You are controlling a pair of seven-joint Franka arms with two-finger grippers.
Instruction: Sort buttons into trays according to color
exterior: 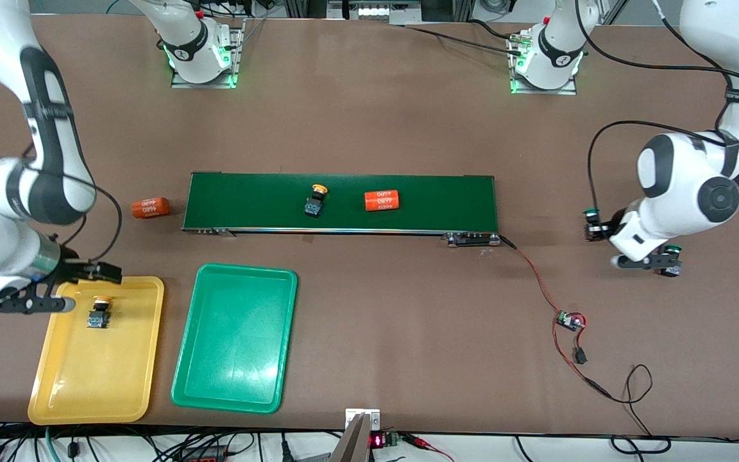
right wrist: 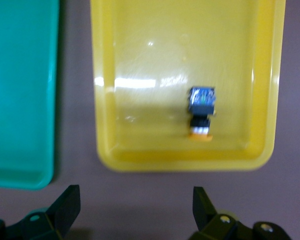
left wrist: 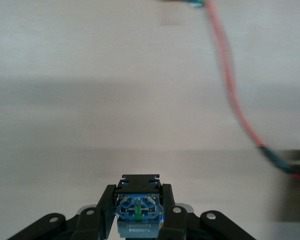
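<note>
Left gripper: clenched on green-capped button, small, rigid, light; blocky body pinched.
Right gripper: released, above yellow tray.

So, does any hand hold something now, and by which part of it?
The left hand is shut on a green button, gripping the sides of its black-and-blue body. The right hand is open over the yellow tray and holds nothing.

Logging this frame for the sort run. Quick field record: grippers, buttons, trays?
left gripper: shut on a green button, over bare table at the left arm's end
right gripper: open, over the yellow tray
second green button: beside the left arm
yellow buttons: one in the yellow tray, one on the conveyor belt
green tray: empty
</note>
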